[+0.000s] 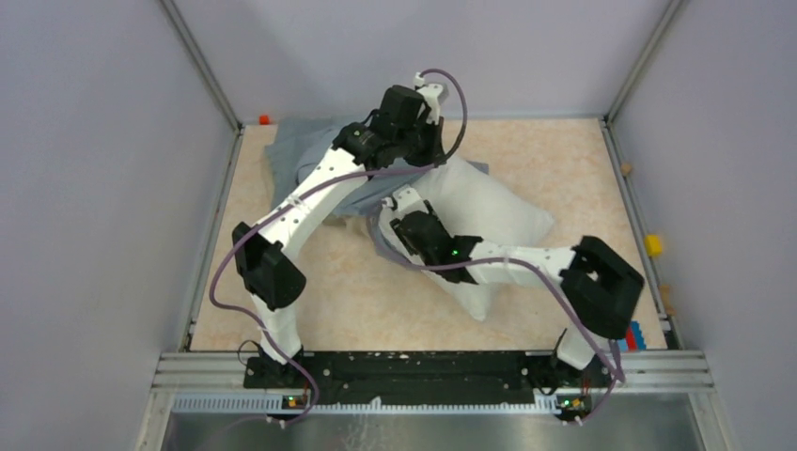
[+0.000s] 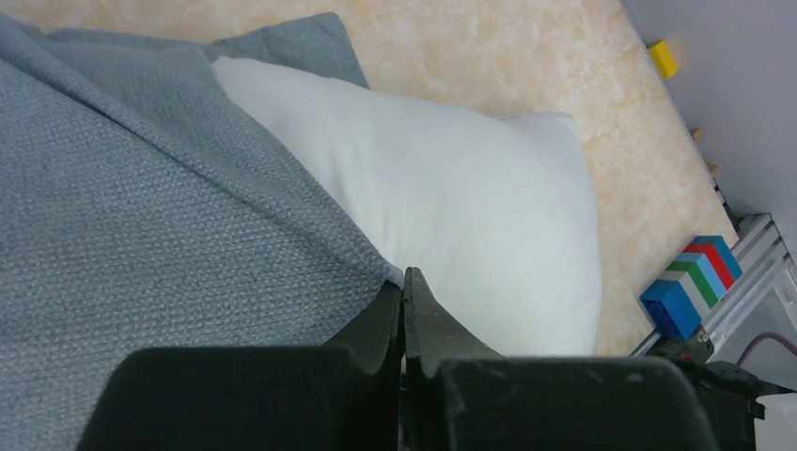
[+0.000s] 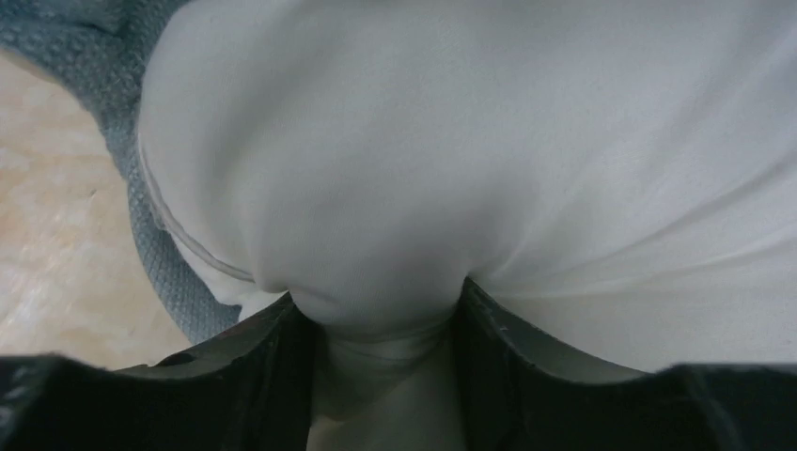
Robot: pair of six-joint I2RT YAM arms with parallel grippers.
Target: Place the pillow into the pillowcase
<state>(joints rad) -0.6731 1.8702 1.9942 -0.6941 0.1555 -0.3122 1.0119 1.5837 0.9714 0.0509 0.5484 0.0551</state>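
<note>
Pillow (image 1: 498, 211), white and plump, lies on the beige surface (image 1: 376, 291) in the middle of the top view, a little to the right. Its upper left end is under the grey-blue pillowcase (image 1: 301, 150), which spreads from there toward the upper left corner of the surface.

The left gripper (image 2: 404, 282) stands over the place where both meet. In the left wrist view its fingers are pressed together, and the hem of the pillowcase runs straight into their tips, so it seems to pinch this edge. The woven grey cloth fills the left half of that view, and the pillow comes out from under it toward the right.

The right gripper (image 3: 376, 296) is at the lower left end of the pillow. Its fingers are spread, and a bulge of the white cover fills the gap between them and touches both. Creases run out from this spot. A strip of pillowcase shows at the left of that view.

A blue block with coloured stripes (image 2: 691, 282) sits at the lower right edge of the surface, and a yellow block (image 2: 664, 58) at the right edge. No writing is readable on them.
</note>
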